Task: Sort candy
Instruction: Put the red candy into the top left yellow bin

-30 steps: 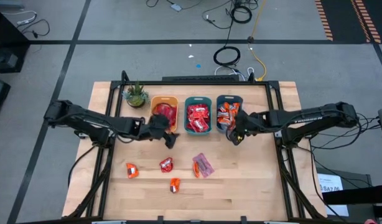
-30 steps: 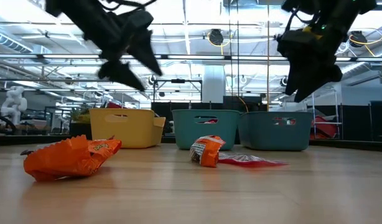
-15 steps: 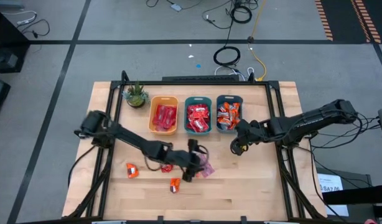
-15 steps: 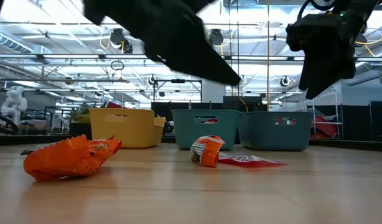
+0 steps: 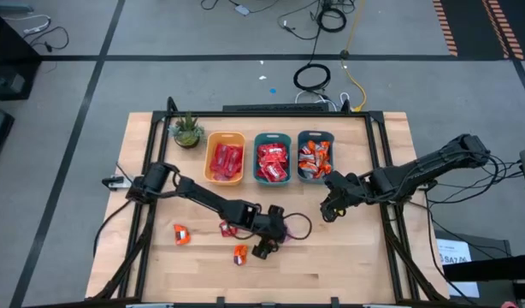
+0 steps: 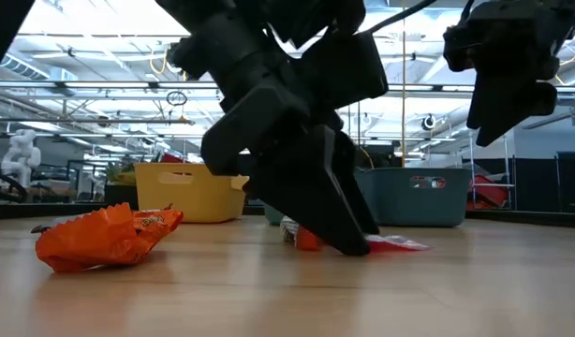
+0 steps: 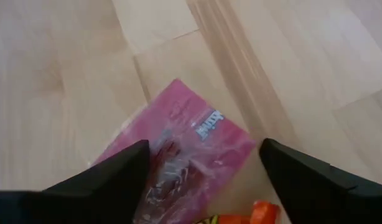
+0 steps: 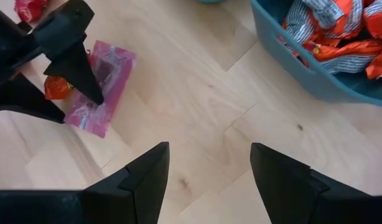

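Observation:
My left gripper (image 5: 268, 240) is open and down at the table over a pinkish-red flat packet (image 7: 178, 155), one finger on each side of it. In the right wrist view one fingertip (image 8: 94, 94) stands over the packet (image 8: 107, 71). A small orange piece (image 7: 241, 218) lies beside it. Loose on the wood lie an orange piece (image 5: 181, 233), a red packet (image 5: 227, 228) and another orange piece (image 5: 239, 254). My right gripper (image 5: 328, 210) is open and empty, in the air near the bin of orange candy (image 5: 315, 156). My left gripper (image 7: 203, 146) comes at the pinkish-red packet from above with its fingers pointing down and astride it. I cannot tell whether the fingertips touch the packet, which lies flat on the table.
Along the far side stand a yellow bin (image 5: 226, 159) with pinkish-red packets, a teal bin (image 5: 272, 160) with red packets and the teal bin with orange candy. A potted plant (image 5: 186, 130) stands at the far left. Bare wood lies near the right gripper (image 8: 209, 149).
My left arm has swung from over the yellow bin toward the near edge and the right, and has come down over the pinkish-red packet. My right gripper has drawn away from the orange-candy bin toward the near edge.

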Tool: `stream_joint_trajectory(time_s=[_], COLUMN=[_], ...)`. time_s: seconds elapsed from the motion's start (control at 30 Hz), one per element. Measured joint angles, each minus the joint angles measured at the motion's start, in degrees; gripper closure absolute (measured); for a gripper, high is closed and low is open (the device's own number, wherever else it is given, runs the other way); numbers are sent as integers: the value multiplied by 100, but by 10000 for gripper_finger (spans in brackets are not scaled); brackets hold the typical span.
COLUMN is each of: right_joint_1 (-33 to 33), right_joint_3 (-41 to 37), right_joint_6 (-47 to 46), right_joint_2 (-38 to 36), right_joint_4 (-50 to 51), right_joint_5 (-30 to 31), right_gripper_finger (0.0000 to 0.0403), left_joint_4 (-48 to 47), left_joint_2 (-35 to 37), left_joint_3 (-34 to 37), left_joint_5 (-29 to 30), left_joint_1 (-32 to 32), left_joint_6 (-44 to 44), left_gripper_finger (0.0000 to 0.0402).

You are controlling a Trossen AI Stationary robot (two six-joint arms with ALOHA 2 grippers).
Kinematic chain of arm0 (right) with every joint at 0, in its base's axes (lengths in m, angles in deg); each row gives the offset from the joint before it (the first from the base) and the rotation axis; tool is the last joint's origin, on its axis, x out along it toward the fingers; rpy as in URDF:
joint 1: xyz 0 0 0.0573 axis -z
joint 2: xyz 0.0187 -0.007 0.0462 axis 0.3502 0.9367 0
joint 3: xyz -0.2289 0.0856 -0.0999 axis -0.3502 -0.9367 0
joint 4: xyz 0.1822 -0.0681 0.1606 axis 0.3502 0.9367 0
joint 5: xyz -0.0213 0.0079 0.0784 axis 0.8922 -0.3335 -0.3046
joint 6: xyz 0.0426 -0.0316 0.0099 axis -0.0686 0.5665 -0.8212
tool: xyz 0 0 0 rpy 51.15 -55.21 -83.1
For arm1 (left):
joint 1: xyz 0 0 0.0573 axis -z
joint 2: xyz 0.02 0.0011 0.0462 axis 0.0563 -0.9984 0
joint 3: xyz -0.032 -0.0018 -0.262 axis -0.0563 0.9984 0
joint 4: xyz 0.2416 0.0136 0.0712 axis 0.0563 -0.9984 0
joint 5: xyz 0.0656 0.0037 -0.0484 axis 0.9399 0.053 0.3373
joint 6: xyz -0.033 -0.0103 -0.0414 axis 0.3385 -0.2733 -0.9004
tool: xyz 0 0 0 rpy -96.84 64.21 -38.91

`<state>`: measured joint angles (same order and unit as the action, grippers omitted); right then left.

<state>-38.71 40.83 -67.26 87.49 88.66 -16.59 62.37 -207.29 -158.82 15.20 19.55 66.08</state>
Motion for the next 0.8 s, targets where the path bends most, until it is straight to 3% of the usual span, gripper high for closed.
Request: stream_joint_trajectory(time_s=[0.13,0.37,0.53,0.8], right_joint_1=[-134,-223,-223,-219], right_joint_3=[0,0,0,2], right_joint_6=[-153,-321,-321,-279], right_joint_2=[0,0,0,4], right_joint_4=[-1,-31,-104,-699], right_joint_5=[167,430,461,1228], right_gripper_finger=[186,186,186,186], left_joint_4=[-62,-96,-263,-438], left_joint_2=[-101,-3,424,1687], left_joint_3=[0,23,92,75], left_joint_5=[0,151,470,682], left_joint_1=[12,33,-19,-431], left_joint_6=[-316,-390,-1013,-2301], left_gripper_finger=[152,370,380,382])
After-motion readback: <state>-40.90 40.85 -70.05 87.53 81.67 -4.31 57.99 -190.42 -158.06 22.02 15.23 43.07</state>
